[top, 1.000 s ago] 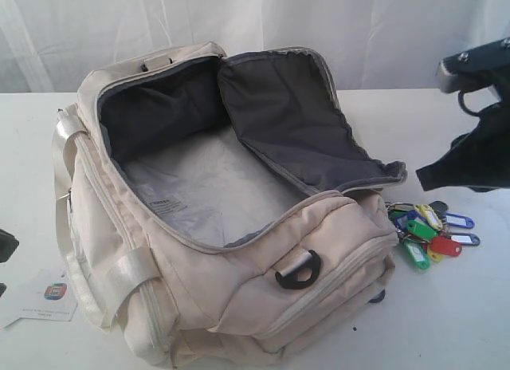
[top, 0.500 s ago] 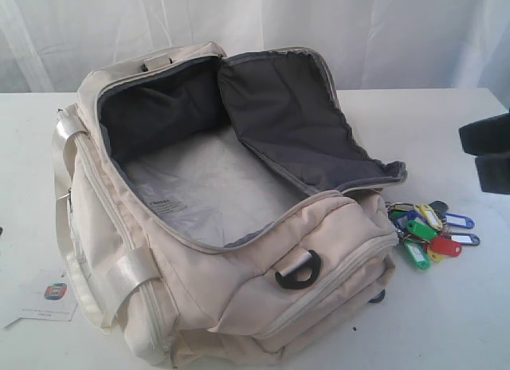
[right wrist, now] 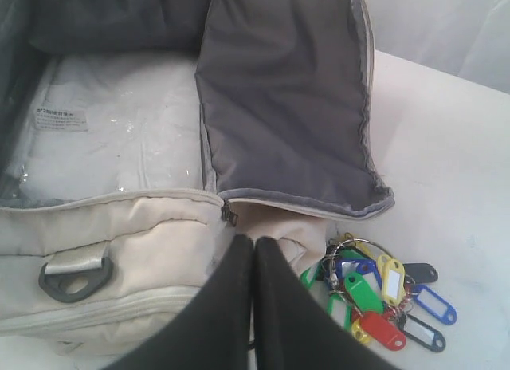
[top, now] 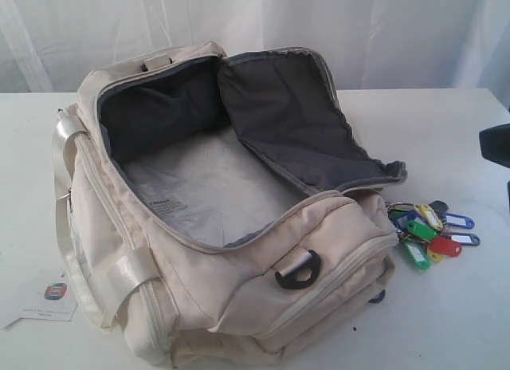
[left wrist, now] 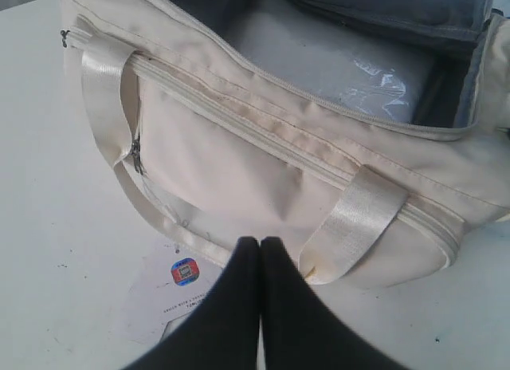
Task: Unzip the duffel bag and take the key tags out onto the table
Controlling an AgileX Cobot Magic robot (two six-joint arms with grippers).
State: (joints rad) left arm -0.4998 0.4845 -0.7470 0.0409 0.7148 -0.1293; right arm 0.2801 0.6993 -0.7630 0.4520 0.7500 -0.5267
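Across the white table (top: 446, 123), items run from largest to smallest.

- **Bag** (top: 199, 306): lies over the table's middle, unzipped. Its flap (top: 295, 131) is folded back, so the grey lining and a plastic-wrapped floor show. Nothing coloured is visible inside.
- **Tags** (top: 430, 230): a coloured bunch resting on the table toward its right edge, just beside the bag's end. I cannot tell whether they touch the fabric.
- **Card** (top: 49, 297): lies flat toward the table's front left, just beside the bag.
- **My left gripper** (left wrist: 260, 244): jaws pressed together on nothing, raised and drawn back off to the left.
- **My right gripper** (right wrist: 253, 244): likewise closed and empty, raised and drawn back to the right of the bag and tags.

Judgement: both steps look finished. The risks come from moving back in. If my right arm comes back low, it could snag the flap or sweep the tags toward the table's edge. A low left gripper could drag the card, or catch the strap and shift the bag onto the tags.
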